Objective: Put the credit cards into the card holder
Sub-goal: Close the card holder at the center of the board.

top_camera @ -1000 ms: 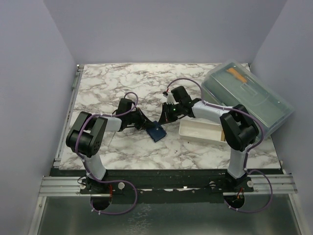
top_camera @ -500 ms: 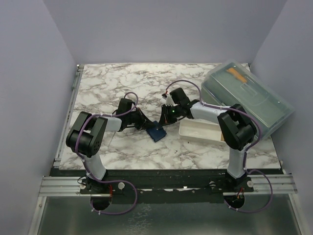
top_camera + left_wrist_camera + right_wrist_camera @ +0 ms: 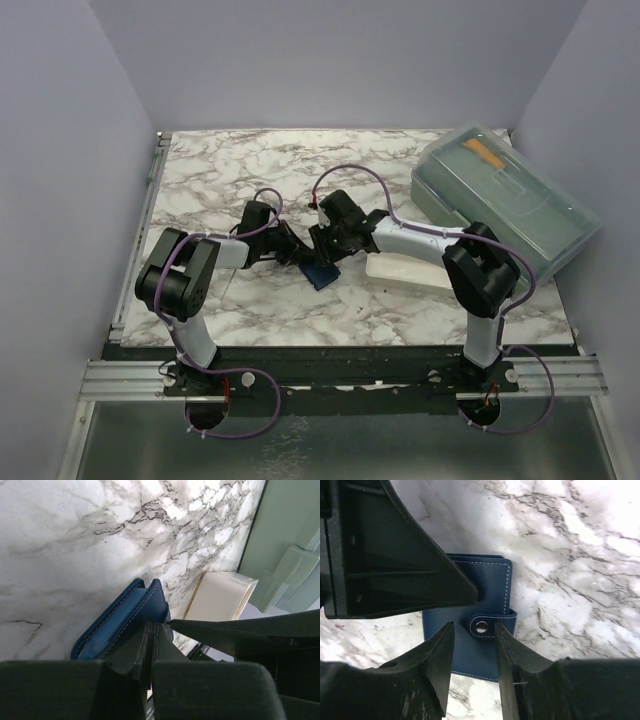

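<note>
Card holder [image 3: 487, 585] lies closed on the desk [image 3: 230, 170] between the two arms, just beside the white tray [image 3: 402, 271].

Left gripper [image 3: 150, 632]: jaws pressed almost together, apparently pinching the holder's near edge to steady it.

Right gripper [image 3: 473, 627]: jaws parted only narrowly, straddling the snap tab [image 3: 481, 626], gripping nothing.

No credit cards visible in any view.

Step in hand, by my reading: opening the holder, ahead of any card pickup. Next move calls for the right jaws to close on the tab and peel it off the snap while the left keeps the body down. Risk: the whole holder lifts with the tab.
</note>
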Motion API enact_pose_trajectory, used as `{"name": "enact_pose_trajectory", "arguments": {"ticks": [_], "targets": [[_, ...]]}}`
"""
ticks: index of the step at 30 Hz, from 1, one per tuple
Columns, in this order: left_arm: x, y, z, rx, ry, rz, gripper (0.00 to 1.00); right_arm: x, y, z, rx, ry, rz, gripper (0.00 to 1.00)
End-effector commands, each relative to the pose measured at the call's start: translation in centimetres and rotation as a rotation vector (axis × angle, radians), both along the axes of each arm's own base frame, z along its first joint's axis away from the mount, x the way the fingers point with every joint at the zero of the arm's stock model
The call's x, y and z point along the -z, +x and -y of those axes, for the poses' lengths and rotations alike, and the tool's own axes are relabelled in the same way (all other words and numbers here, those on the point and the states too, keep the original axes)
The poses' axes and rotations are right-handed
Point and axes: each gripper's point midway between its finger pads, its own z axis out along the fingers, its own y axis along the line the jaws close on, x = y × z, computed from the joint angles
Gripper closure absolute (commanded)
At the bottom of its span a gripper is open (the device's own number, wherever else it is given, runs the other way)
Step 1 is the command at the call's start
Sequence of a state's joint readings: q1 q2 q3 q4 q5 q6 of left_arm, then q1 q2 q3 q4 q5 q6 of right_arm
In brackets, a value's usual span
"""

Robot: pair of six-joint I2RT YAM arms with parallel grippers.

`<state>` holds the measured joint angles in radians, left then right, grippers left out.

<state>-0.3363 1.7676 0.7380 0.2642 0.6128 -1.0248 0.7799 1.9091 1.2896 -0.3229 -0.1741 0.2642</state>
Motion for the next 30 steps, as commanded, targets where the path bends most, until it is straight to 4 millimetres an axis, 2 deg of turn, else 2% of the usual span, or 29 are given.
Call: {"name": "enact_pose_trajectory", "arguments": {"ticks": [1,6,11,17,18,20,22,26,30], "targets": [[1.9,-0.9,-0.7,-0.011,0.067,-0.023,1.0,0.0,1.7,1.6,0.034,-0.165,0.118,0.59],[2.0,-1.0,-0.8,-0.013,0.07,-0.026,1.0,0.4,1.9,1.6,0.037,-0.206,0.131,0.63],[2.0,-1.1,-0.8,-0.012,0.071,-0.024,1.0,0.3,1.9,1.5,0.047,-0.206,0.128,0.75],[2.0,-1.1,-0.9,-0.011,0.072,-0.023,1.0,-0.7,1.4,1.2,0.05,-0.171,0.116,0.89],[2.1,-1.2,-0.8,-0.009,0.072,-0.024,1.0,-0.9,1.3,1.2,0.05,-0.163,0.112,0.88],[2.1,-1.2,-0.8,-0.009,0.072,-0.024,1.0,-1.5,1.0,1.1,0.058,-0.149,0.106,0.74],[2.1,-1.2,-0.8,-0.009,0.072,-0.025,1.0,-2.0,0.9,1.2,0.072,-0.135,0.107,0.68],[2.1,-1.2,-0.8,-0.007,0.071,-0.024,1.0,-2.2,0.9,1.3,0.08,-0.132,0.11,0.68],[2.0,-1.3,-0.8,-0.005,0.07,-0.023,1.0,-1.7,1.0,1.3,0.078,-0.146,0.104,0.74]]}}
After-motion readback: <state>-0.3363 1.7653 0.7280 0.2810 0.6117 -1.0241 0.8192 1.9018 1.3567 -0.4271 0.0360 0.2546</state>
